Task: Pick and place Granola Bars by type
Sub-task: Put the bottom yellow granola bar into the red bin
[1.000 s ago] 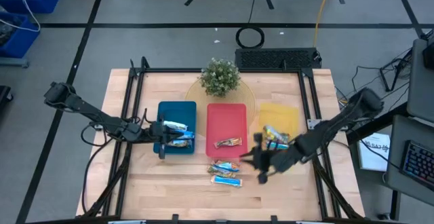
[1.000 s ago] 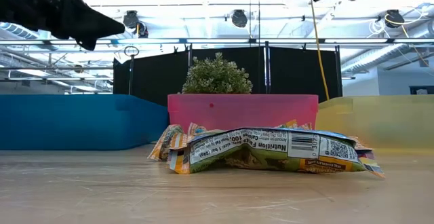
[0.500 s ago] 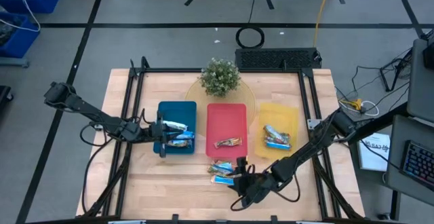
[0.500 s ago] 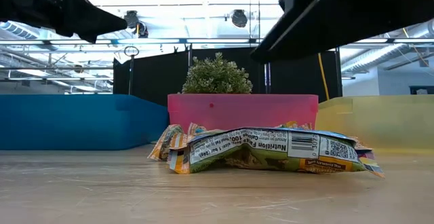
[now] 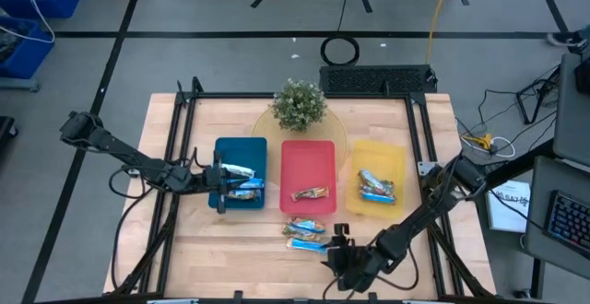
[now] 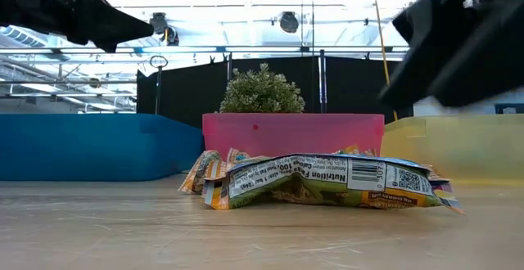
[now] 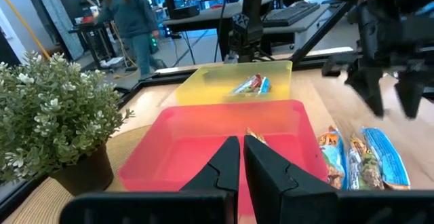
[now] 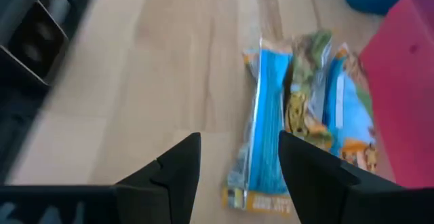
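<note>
Blue-wrapped granola bars lie loose on the wooden table just near of the red tray. Right gripper, fingers apart, hovers beside them. Left gripper, fingers together, hangs over the blue tray.

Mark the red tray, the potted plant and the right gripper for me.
red tray point(image 5: 307, 161): high view, bare floor of the tray.
potted plant point(image 5: 300, 104): high view, middle of the foliage.
right gripper point(image 5: 337, 249): high view, between its fingertips, beside the loose bars.
</note>
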`<state>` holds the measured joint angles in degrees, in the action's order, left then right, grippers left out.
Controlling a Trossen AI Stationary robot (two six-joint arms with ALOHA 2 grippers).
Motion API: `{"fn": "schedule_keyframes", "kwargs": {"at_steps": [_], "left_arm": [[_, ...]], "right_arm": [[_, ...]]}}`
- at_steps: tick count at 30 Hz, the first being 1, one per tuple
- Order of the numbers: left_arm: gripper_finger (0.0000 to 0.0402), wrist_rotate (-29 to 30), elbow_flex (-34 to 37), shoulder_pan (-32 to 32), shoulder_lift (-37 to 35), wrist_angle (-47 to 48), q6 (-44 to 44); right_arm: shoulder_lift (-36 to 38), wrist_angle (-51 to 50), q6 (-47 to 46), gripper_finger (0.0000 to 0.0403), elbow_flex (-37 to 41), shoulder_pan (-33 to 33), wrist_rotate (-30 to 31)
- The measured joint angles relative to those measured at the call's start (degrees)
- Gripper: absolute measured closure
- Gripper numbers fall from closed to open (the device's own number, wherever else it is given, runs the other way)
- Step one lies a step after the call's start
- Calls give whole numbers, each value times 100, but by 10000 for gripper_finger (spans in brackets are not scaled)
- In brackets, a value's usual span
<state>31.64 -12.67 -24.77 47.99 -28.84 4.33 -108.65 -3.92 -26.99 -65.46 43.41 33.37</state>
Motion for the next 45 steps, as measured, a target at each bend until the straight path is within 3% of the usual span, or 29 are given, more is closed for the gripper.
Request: {"fn": "schedule_keyframes", "kwargs": {"at_steps": [10,21,24,30,32,38,45], "left_arm": [[371,-7,-2,0,0,47,-183],[371,-13,-2,0,0,85,-301],[371,-27,-2,0,0,87,-334],[371,-28,-2,0,0,94,-335],[371,-28,-2,0,0,94,-335],[371,-69,-2,0,0,104,-335],[371,-171,-2,-2,0,185,-334]], "right_arm": [[-571,-107,-84,216,6,-110,280],[-709,-46,-91,221,0,-339,233],[-709,-40,-143,247,-1,-347,135],[-709,-40,-223,339,-1,-344,-61],[-682,-46,-126,350,-1,-329,-100],[-291,-278,387,353,28,-280,-281],[905,-551,1285,359,84,-279,-64]]}}
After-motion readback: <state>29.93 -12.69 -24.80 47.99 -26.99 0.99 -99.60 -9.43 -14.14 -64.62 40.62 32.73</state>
